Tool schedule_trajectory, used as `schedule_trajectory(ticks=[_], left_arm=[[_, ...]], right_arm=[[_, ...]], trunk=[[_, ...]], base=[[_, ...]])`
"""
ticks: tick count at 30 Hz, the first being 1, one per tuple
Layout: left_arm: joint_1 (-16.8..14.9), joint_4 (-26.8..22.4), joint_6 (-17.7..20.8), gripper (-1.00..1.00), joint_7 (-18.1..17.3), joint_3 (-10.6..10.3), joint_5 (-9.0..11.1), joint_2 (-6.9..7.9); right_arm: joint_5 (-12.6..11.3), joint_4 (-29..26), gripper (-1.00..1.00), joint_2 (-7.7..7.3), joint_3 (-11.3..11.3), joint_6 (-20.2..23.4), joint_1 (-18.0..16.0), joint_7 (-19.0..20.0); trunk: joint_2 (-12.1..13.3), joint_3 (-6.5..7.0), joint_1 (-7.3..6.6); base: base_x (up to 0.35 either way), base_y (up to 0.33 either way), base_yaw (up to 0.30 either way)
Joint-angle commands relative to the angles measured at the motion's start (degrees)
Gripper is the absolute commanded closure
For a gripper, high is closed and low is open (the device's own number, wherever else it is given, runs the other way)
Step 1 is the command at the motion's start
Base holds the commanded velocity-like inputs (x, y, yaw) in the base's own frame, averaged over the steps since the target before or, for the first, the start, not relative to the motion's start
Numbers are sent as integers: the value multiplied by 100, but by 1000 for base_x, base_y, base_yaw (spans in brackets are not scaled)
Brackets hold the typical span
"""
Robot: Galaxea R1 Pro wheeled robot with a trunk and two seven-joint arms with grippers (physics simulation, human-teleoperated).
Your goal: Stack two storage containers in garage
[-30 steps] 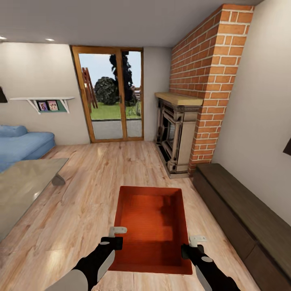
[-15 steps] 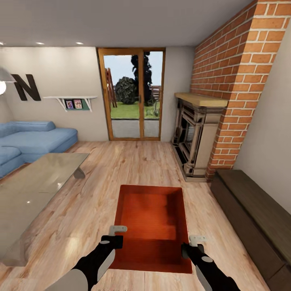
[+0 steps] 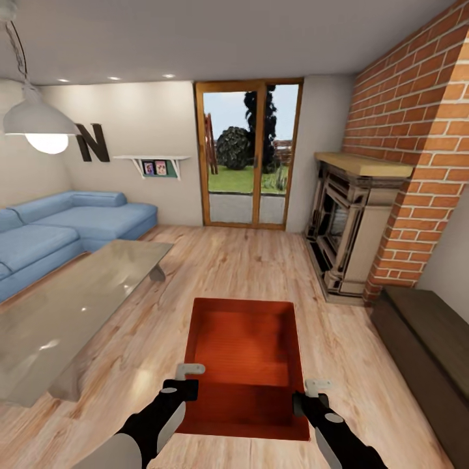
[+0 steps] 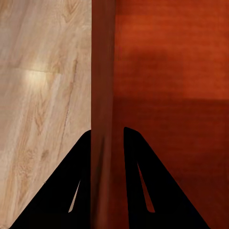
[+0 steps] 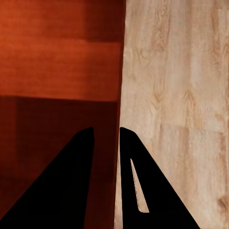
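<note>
While you are carrying the bin [image 3: 244, 365] low in front of the trunk, each claw is pinching one long wall: the left claw [image 3: 189, 371] is clamped on the left wall, the right claw [image 3: 317, 385] on the right wall. Both wrist views are showing the two fingers narrowed onto the thin wall between them, one finger inside the bin and one outside. That two-sided hold is likely keeping the wide bin level and its open top facing up, since one claw alone would probably let it tip.

You are holding one bin; a second one is not showing. You are working with two claws, both busy. The bin is hanging over the wood floor [image 3: 228, 260] of the living room, with one sofa [image 3: 71, 228], one glass desk [image 3: 71, 299], one fireplace [image 3: 348, 228] and one glass door [image 3: 251, 153] ahead, so the garage leg is not yet done
</note>
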Motion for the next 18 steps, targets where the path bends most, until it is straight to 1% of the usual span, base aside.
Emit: schedule_trajectory(ticks=[1, 18], left_arm=[[-7, -50, 21, 100, -270, -120, 31, -273], [-6, -45, 22, 100, -280, -124, 31, -285]], right_arm=[[-30, 11, 100, 0, 13, 185, -2, -17], [-24, 12, 100, 0, 13, 203, -2, -23]], trunk=[[-14, -9, 4], [-14, 54, 4]], base=[[0, 0, 294], [0, 0, 294]])
